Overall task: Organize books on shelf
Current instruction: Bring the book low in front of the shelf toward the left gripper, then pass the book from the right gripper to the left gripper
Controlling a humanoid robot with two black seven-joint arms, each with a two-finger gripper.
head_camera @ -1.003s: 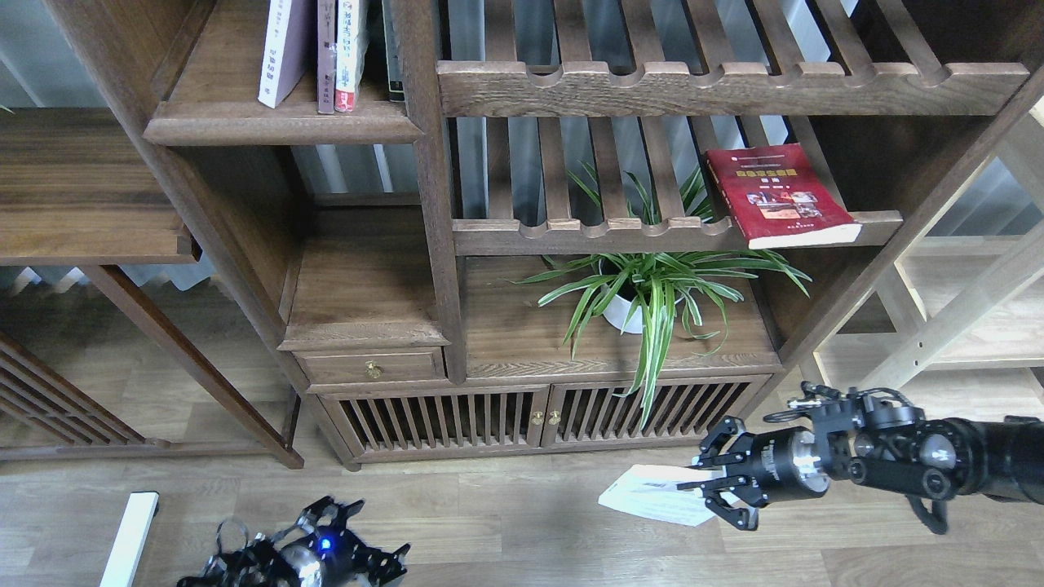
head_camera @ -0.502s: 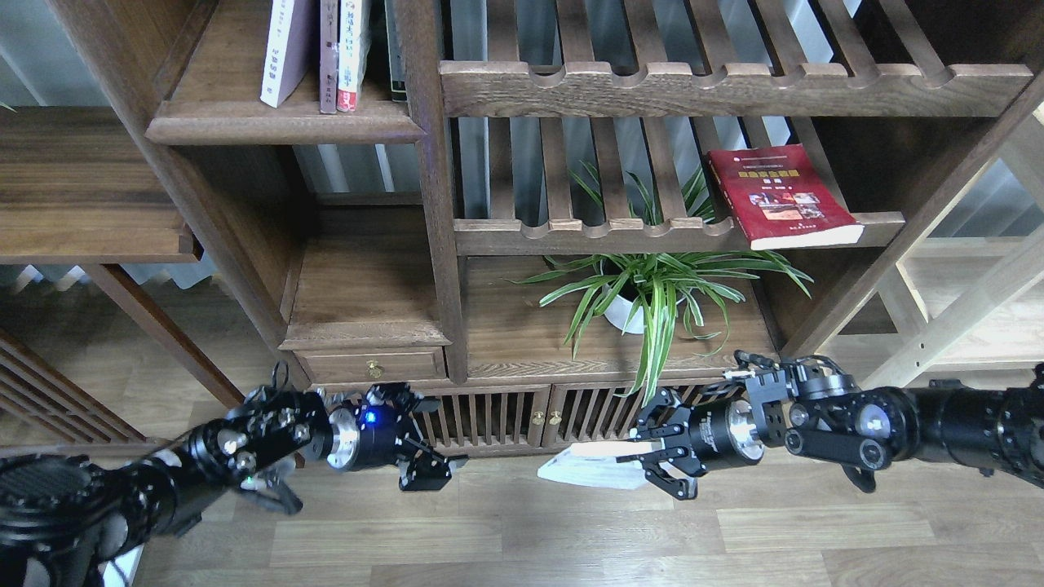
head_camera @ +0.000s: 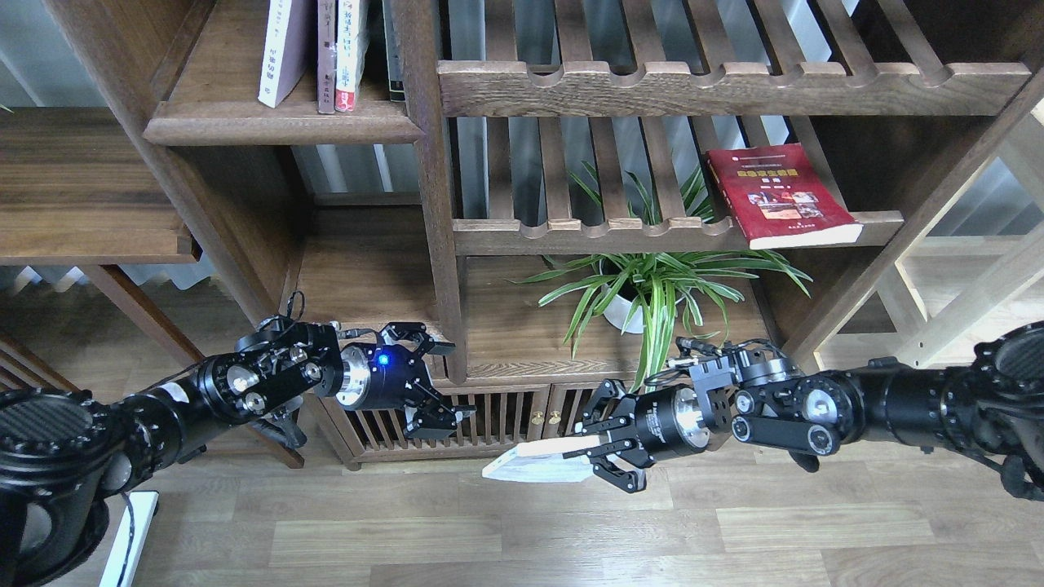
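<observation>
Both arms now raised toward cabinet front since a second ago; hand-off looks near. Red book (head_camera: 779, 194) flat on slatted rack (head_camera: 620, 232). Right gripper (head_camera: 599, 444) pinching pale book (head_camera: 534, 465) above floor. Left gripper (head_camera: 436, 387) jaws spread, empty. Upright spines (head_camera: 318, 53) on upper shelf (head_camera: 277, 126).

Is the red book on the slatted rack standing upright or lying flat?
Lying flat: the red book rests cover-up on the slatted rack, its white page edge overhanging the front rail.
</observation>
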